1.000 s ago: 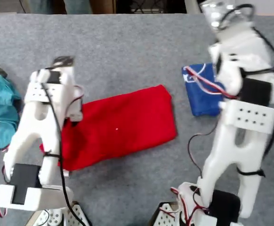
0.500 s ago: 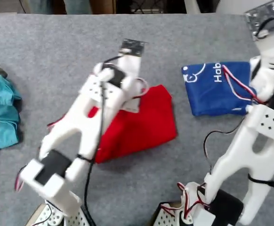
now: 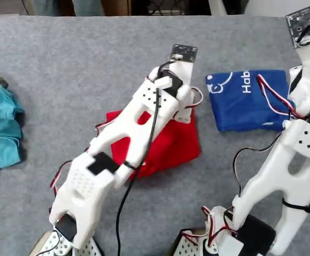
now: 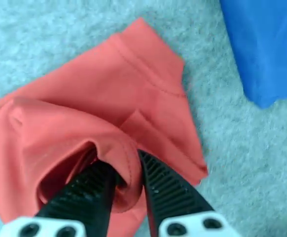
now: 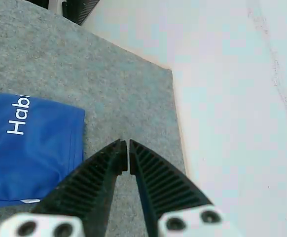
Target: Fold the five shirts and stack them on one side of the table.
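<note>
Cloth of the red shirt (image 4: 84, 89) is pinched by the left gripper (image 4: 128, 167) for folding, while the right gripper (image 5: 127, 150) is clenched on nothing.

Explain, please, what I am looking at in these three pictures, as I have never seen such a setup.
These are two white robot arms at a grey table, meant to fold shirts. One picture looks down from above; the other two come from cameras on each arm's wrist. On the table lie a red shirt, a folded blue shirt and a bunch of teal and dark clothes at the edge. The left arm's fingers pinch a fold of the red shirt. The right arm's fingers are shut on nothing, near the blue shirt.
</note>
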